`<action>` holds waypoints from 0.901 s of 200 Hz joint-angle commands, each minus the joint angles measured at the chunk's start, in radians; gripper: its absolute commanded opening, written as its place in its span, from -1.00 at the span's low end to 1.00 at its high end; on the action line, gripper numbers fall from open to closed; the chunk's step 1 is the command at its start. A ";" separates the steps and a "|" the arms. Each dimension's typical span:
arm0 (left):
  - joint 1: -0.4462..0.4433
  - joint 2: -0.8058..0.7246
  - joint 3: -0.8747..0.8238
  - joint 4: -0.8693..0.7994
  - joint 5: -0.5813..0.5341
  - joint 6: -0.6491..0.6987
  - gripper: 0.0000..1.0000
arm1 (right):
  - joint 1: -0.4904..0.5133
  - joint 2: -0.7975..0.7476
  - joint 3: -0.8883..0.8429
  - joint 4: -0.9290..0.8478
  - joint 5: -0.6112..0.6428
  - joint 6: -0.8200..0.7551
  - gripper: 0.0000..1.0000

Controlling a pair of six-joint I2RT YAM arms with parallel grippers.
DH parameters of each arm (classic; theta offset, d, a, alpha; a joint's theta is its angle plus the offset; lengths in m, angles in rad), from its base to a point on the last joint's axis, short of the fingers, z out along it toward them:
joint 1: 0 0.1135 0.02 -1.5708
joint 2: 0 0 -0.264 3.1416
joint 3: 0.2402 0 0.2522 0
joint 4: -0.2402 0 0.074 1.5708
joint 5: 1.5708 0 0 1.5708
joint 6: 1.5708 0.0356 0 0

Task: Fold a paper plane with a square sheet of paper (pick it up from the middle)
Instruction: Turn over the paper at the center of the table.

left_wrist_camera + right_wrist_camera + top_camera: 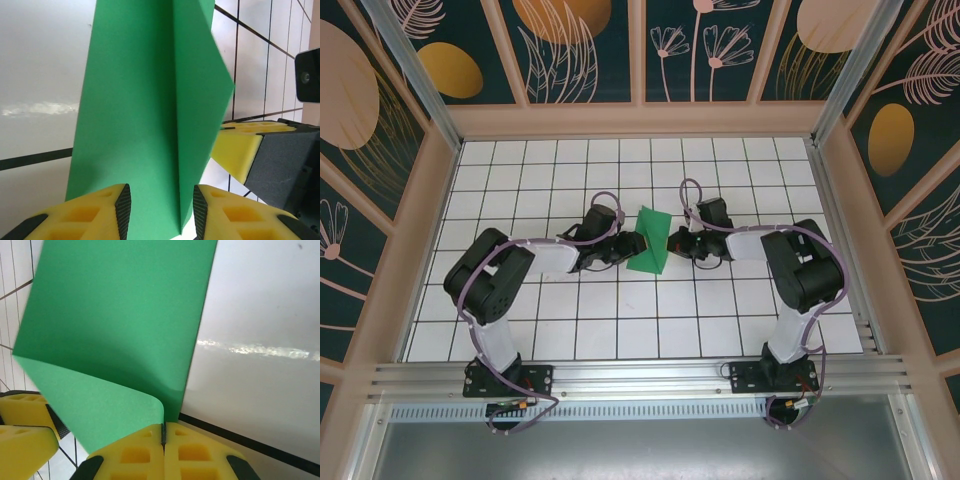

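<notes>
The square sheet of paper is bright green, folded along a crease, and stands partly raised at the middle of the table. In the left wrist view the sheet shows a sharp centre crease running between the fingers of my left gripper, whose jaws stand apart around it without pinching. My left gripper is at the sheet's left edge. My right gripper is at its right edge. In the right wrist view my right gripper is shut on a curled flap of the sheet. The paper plane is not finished yet.
The white gridded table is walled by patterned panels on three sides, with an aluminium rail along the near edge. The two grippers nearly face each other: a right finger appears in the left wrist view, left fingers in the right.
</notes>
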 commanded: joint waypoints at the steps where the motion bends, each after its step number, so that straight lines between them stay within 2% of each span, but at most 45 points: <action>1: 0.003 0.027 0.019 0.059 0.049 -0.015 -0.18 | -0.006 -0.039 -0.017 0.045 -0.019 0.020 -0.93; 102: 0.003 0.059 0.034 0.161 0.127 0.002 -0.10 | -0.009 -0.032 -0.013 0.027 -0.020 0.020 -0.93; 142: 0.003 0.095 0.061 0.166 0.139 0.015 -0.23 | -0.011 -0.049 -0.007 0.022 -0.034 0.021 -0.87; 164: 0.003 0.098 0.075 0.140 0.121 0.059 -0.31 | -0.025 -0.092 0.001 0.000 -0.035 0.017 -0.74; 180: 0.003 0.100 0.084 0.128 0.106 0.096 -0.43 | -0.045 -0.138 0.009 -0.030 -0.020 0.009 -0.52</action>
